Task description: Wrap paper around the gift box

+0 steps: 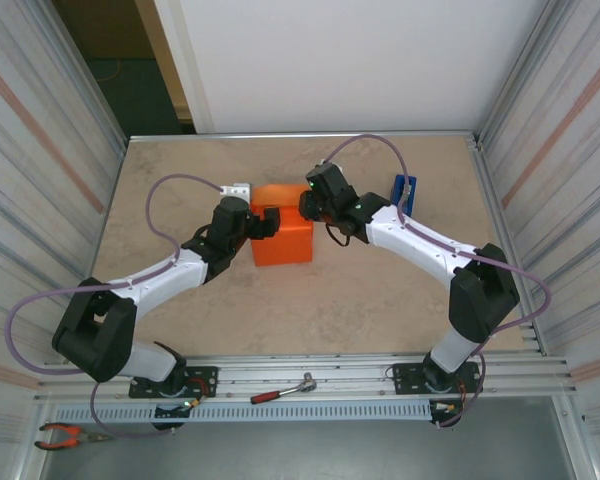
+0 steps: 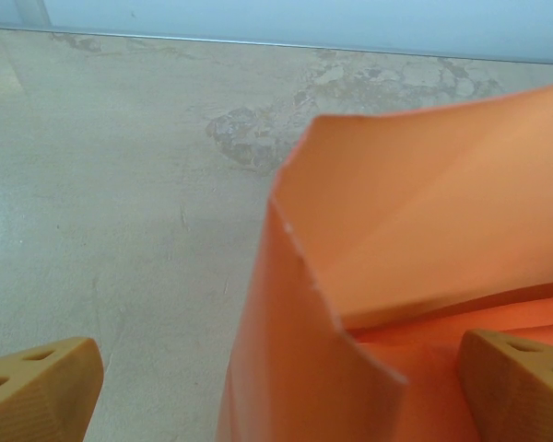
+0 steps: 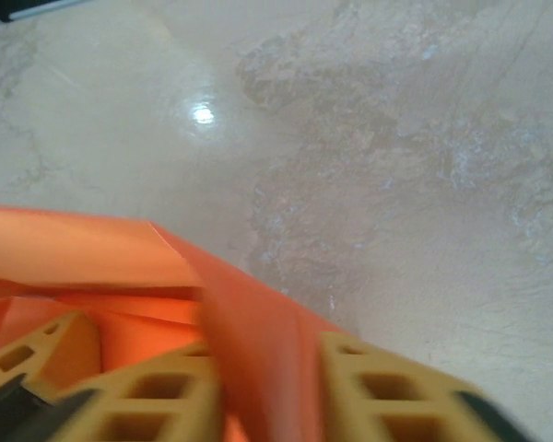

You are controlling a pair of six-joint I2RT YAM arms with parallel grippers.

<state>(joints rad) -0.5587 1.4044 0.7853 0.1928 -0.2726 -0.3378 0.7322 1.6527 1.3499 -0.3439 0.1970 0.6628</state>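
Step in hand, by my read: closing the end flaps, with the main wrap looking done.

- **Lower left:** orange-handled pliers (image 1: 65, 435) are lying on the metal rail, not in use.
- **Left of centre:** the left gripper (image 1: 270, 222) is sitting at the left top edge of the wrapped shape. Its tan plastic fingers (image 2: 39, 391) are standing spread wide in the wrist view. A raised flap of the large bright orange paper (image 2: 415, 230) is poking up between them, not pinched.
- **Just behind it:** the small white-grey piece (image 1: 238, 189) is the left arm's wrist camera mount.
- **Centre:** the paper is sitting folded into a boxy form, and the gift box is hidden inside it with no pink showing.
- **Bottom centre:** a red-handled ratchet (image 1: 283, 390) is lying on the rail.
- **Upper right corner of the wrap:** the right gripper (image 1: 310, 208) is working there, and in its wrist view its fingers are apart around a fold of the paper.
- **Right:** a blue tape dispenser (image 1: 404, 192) is standing near that arm, untouched.

Next move, I'm guessing: the left fingers pressing the upright flap flat while the right holds tension, then taping. It needs a light grip, since thin paper creases and tears easily.

Containers: the paper wrap is holding the box, presumably. Whether the dispenser holds a roll is too small to tell.
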